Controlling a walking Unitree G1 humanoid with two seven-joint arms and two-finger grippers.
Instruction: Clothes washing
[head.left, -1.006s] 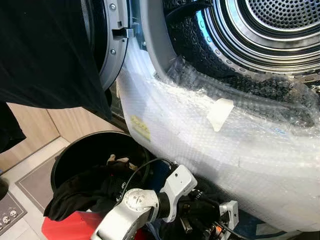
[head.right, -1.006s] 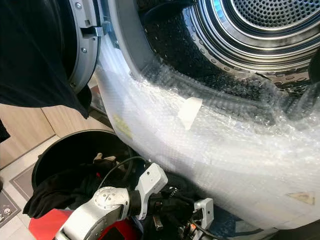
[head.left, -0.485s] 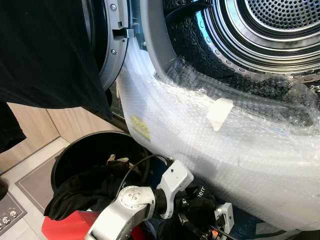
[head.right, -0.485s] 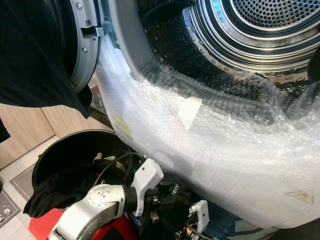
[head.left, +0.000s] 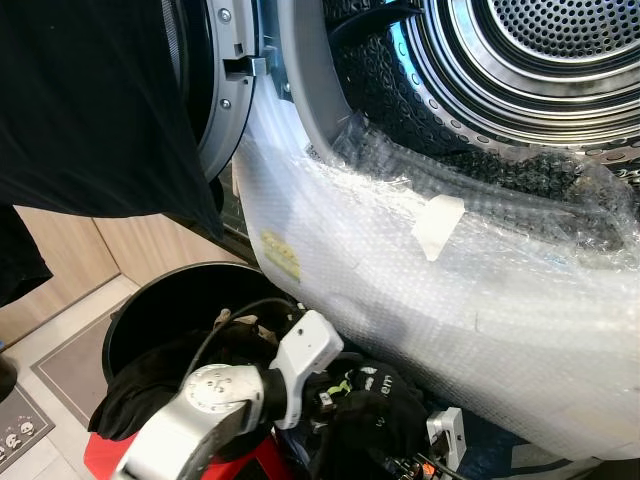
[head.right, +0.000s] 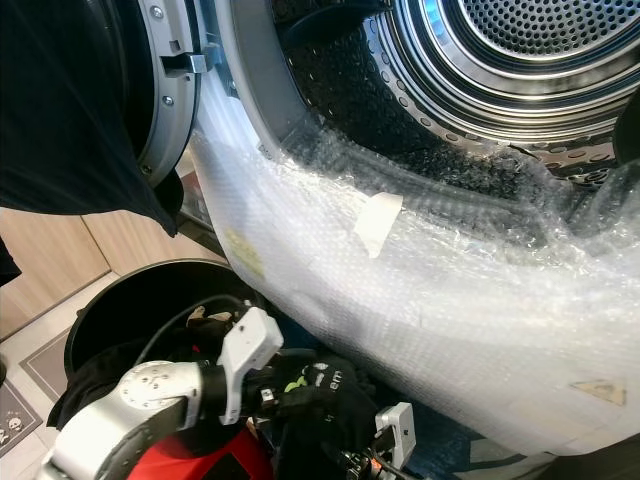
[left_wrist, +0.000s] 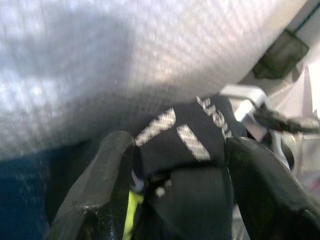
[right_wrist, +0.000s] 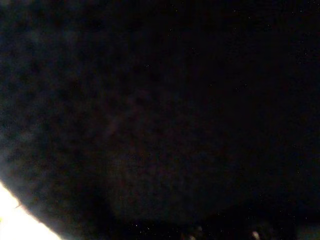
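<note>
My left gripper (left_wrist: 177, 165) is open around a black garment (head.left: 375, 400) with white and lime lettering, low against the front of the washing machine. The garment (left_wrist: 195, 145) bulges between the two black fingers (left_wrist: 107, 185). The left arm's silver wrist (head.left: 225, 390) lies over a round black laundry basket (head.left: 150, 310) of dark clothes. The open steel drum (head.left: 560, 50) is above, to the right. A silver part of my right gripper (head.left: 445, 430) pokes out under the garment. The right wrist view is almost black.
Bubble wrap (head.left: 480, 300) covers the machine's front and lower door rim. The open door (head.left: 215, 90) stands at the left with a large black cloth (head.left: 90, 100) hanging before it. A red item (head.left: 100, 455) lies beside the basket, and a grey mat (head.left: 15, 425) lies on the tiled floor.
My left arm has pulled back to the left. The black garment between its fingers has come up into a bigger bunch, covering more of the right gripper.
</note>
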